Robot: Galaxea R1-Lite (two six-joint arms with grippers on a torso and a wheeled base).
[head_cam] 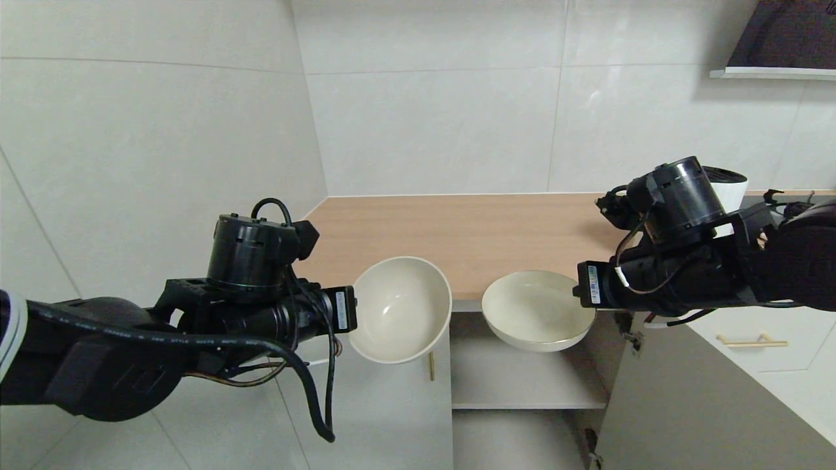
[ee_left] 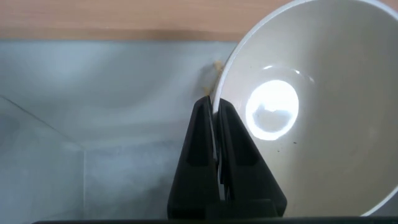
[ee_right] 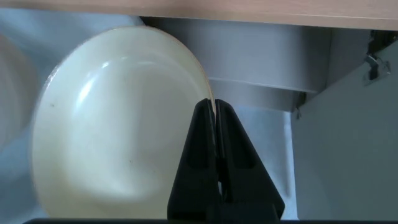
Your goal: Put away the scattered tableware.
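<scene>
Both arms are up in front of the wooden countertop (head_cam: pixel 457 228), each holding a piece of tableware in the air just off its front edge.

The left gripper (head_cam: pixel 356 312) is clamped onto the rim of a deep white bowl (head_cam: pixel 401 307). In the left wrist view you can see its fingers (ee_left: pixel 202 143) pinching the bowl wall, one inside and one outside. That bowl is tipped well over on its side, so the mouth faces back toward the robot's head and a bit upward, not straight up.

The right gripper (head_cam: pixel 578 290) is squeezed shut on the edge of a shallow cream bowl (head_cam: pixel 535 310) with a thin gold rim. This one sits close to level, mouth up, leaning only slightly toward the camera.

They're round, so there's no real long axis to either. The two bowls hang side by side, near each other but not touching.

The shallow one is over the open cabinet (head_cam: pixel 522 385) with its shelf. The cabinet door (head_cam: pixel 686 405) is swung open to the right.
</scene>
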